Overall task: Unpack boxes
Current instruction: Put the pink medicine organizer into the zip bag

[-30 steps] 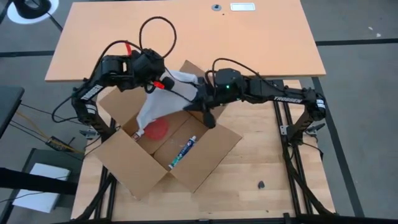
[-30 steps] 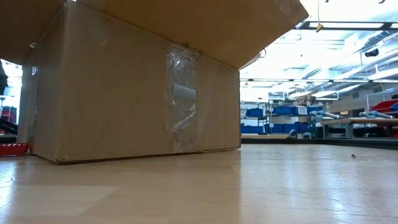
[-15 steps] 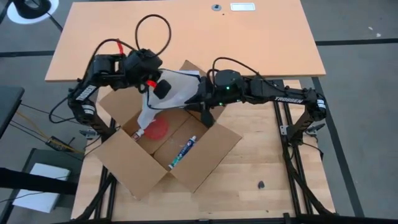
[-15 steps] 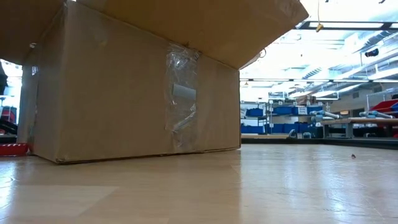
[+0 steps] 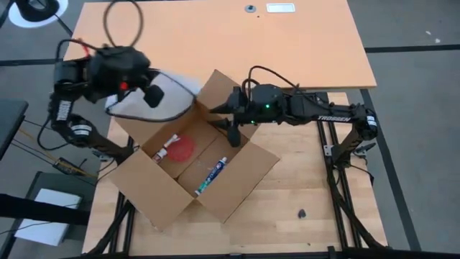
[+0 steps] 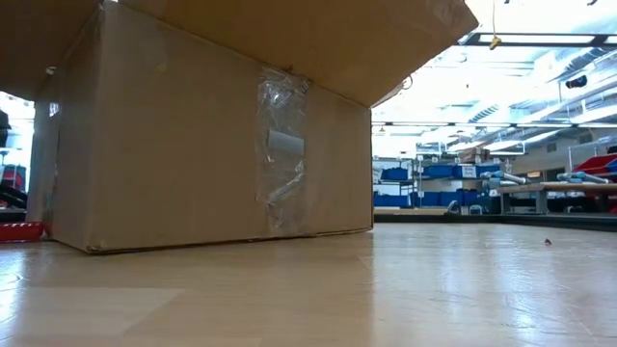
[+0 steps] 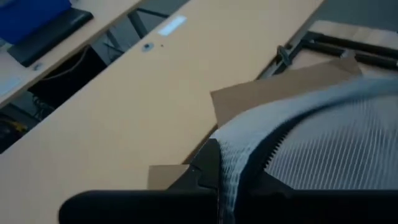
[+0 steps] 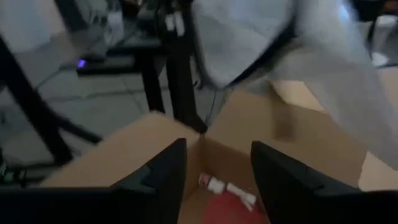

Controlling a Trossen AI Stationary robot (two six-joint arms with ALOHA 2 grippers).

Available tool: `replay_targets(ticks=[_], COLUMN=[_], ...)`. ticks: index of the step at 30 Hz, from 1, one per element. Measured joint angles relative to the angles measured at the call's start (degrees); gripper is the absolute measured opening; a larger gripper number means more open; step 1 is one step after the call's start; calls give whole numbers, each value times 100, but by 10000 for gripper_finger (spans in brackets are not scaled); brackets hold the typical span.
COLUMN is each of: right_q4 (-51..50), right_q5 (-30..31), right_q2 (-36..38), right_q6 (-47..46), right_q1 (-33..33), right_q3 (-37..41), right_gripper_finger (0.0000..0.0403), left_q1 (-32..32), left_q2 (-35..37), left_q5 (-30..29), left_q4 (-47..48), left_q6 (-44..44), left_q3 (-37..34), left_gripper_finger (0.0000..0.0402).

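The brown cardboard box (image 5: 194, 162) stands open on the table, its taped side (image 6: 193, 145) filling the low view. Inside lie a red disc (image 5: 181, 150), a small white bottle (image 8: 227, 186) and a tube (image 5: 212, 176). My left gripper (image 5: 159, 80) is up at the box's far left, shut on a white mesh bag (image 5: 180, 85). My right gripper (image 8: 214, 180) hovers open over the box's far corner, with nothing between its fingers; the bag (image 8: 280, 43) hangs beyond it. My left gripper pinches a gathered part of the bag (image 7: 236, 146) between its two fingers. The rest of the bag (image 7: 329, 130) spreads away past the fingertips. It is lifted out of the box and hangs over the far left flap (image 5: 133, 122).
A larger orange tabletop (image 5: 215, 43) lies behind the work table. The box's flaps spread out to the near left (image 5: 154, 191) and near right (image 5: 244, 180). A small dark scrap (image 5: 302, 213) lies on the bare wood at the near right.
My left gripper has swung up and toward the table's left, still shut on the bag. The bag, which stretched between both grippers with its lower end in the box, has been drawn out and away from my right gripper. The right arm has hardly moved.
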State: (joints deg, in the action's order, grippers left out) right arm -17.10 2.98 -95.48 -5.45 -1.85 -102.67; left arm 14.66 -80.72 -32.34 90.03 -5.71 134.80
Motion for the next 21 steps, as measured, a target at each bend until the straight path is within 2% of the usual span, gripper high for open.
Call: replay_targets(ticks=[6, 11, 15, 21], right_q4=[237, 218, 71, -963], right_q5=[239, 232, 154, -11], right_q2=[-394, -1085, -1782, -3069], right_q6=[-260, -390, -231, 228], right_q1=[65, 29, -79, -183], right_q3=[-7, -325, -1078, -2864], right_gripper_finger=[182, 182, 182, 184], left_q1=[0, 0, 0, 0], left_q2=[425, 703, 920, 1108], left_q5=[-4, -153, -243, -272], left_q4=[-32, -45, -130, -409], left_q6=[-1, -98, -232, -340], left_q3=[0, 0, 0, 0], left_gripper_finger=[6, 6, 6, 6])
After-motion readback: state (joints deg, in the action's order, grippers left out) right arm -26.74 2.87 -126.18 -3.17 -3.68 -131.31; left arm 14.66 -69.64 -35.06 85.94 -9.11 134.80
